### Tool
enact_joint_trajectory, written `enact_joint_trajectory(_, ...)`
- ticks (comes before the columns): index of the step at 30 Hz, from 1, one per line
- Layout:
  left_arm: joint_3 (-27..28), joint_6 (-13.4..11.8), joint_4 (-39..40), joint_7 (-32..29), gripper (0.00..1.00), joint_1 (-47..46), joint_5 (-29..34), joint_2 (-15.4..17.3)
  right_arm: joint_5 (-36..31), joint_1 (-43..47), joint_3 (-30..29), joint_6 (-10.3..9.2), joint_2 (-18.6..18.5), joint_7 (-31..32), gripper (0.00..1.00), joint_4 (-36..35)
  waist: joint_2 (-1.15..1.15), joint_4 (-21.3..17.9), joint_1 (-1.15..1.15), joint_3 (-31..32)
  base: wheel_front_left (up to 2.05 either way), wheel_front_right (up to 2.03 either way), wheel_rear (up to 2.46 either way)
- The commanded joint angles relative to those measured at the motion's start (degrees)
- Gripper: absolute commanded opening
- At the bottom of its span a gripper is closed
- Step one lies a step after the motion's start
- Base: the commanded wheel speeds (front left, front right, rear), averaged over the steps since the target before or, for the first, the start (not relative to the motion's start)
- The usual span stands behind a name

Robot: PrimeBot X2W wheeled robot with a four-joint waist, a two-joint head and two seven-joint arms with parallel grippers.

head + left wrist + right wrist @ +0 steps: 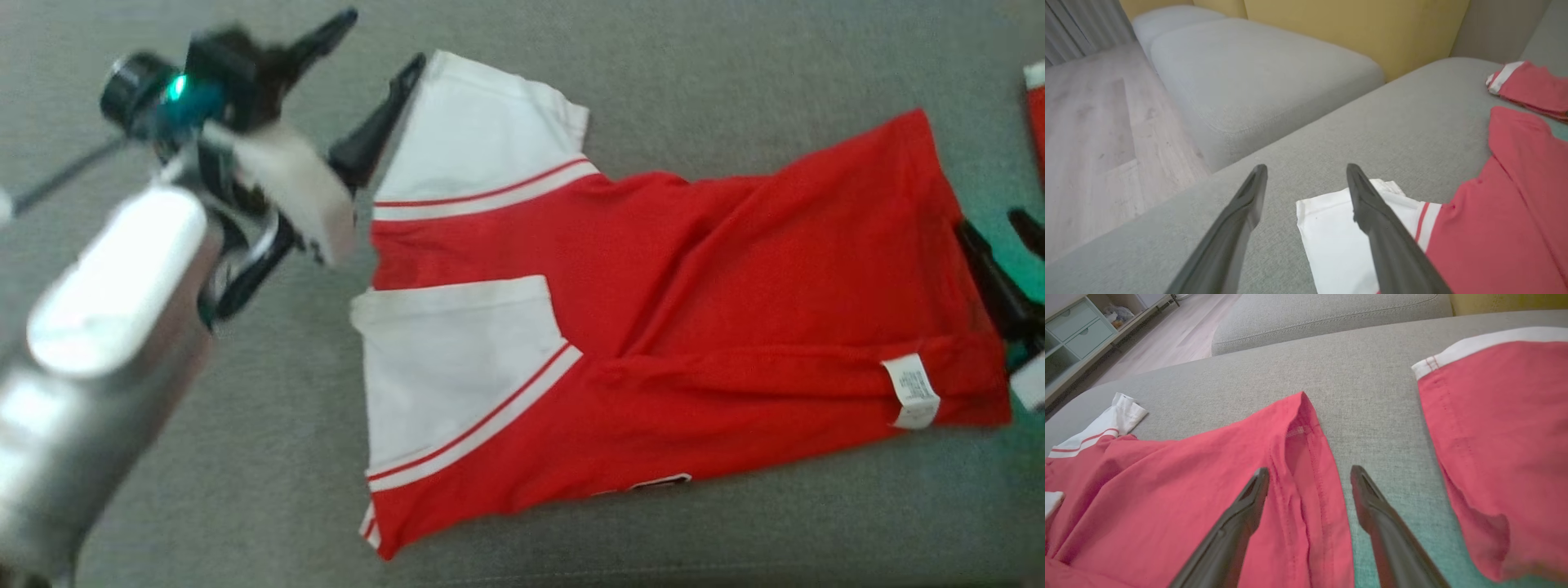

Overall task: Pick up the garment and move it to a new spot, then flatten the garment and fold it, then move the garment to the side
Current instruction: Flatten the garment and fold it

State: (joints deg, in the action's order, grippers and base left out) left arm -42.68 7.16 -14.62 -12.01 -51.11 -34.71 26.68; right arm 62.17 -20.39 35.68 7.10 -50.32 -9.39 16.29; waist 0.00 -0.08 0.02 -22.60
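Left gripper: fingers spread wide and gripping nothing, with one finger just beside a white sleeve of the garment. Right gripper: equally spread and empty, straddling the red hem edge, one finger over fabric and one over bare cushion. The red shirt lies spread on a grey upholstered seat, sleeves toward the left gripper. A smaller red piece lies near the hem. Beyond are a second grey cushion, pale wood floor and a yellow panel.
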Motion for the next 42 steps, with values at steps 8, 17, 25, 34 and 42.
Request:
enact_joint_trajectory(8, -10.5, 0.3, -9.5, -5.9, 1.0, -13.8, -7.3, 5.0, -3.3, -2.0, -1.8, 0.39, 2.2, 1.4, 1.0, -1.4, 0.0, -7.1, -0.02, -6.3, 0.0, 0.0, 0.0)
enact_joint_trajectory(17, -19.5, 0.3, -17.6, -4.5, 1.0, -18.5, -11.1, 7.3, -4.0, -2.6, -3.2, 0.39, 5.7, 1.7, 1.0, -1.9, 0.0, -9.1, -0.02, -7.6, 0.0, 0.0, 0.0)
enact_joint_trajectory(25, -25.1, 0.3, -17.3, -2.0, 0.0, -20.8, -17.5, 7.2, -2.9, -6.2, -3.6, 0.39, 6.3, 4.5, 1.0, -4.0, 0.0, -8.2, -0.02, -7.5, 0.0, 0.0, 0.0)
enact_joint_trajectory(34, -29.5, 0.3, -16.4, 2.3, 0.0, -24.9, -19.2, 6.6, 2.1, -15.5, -0.3, 0.39, 5.0, 14.5, 1.0, -4.4, 0.0, -5.4, -0.02, -7.5, 0.0, 0.0, 0.0)
enact_joint_trajectory(42, -30.5, 0.3, -16.4, 3.9, 0.0, -26.8, -19.8, 5.0, 3.9, -22.3, 4.3, 0.39, 4.2, 22.4, 0.51, 0.5, 0.0, -3.2, -0.02, -8.2, 0.0, 0.0, 0.0)
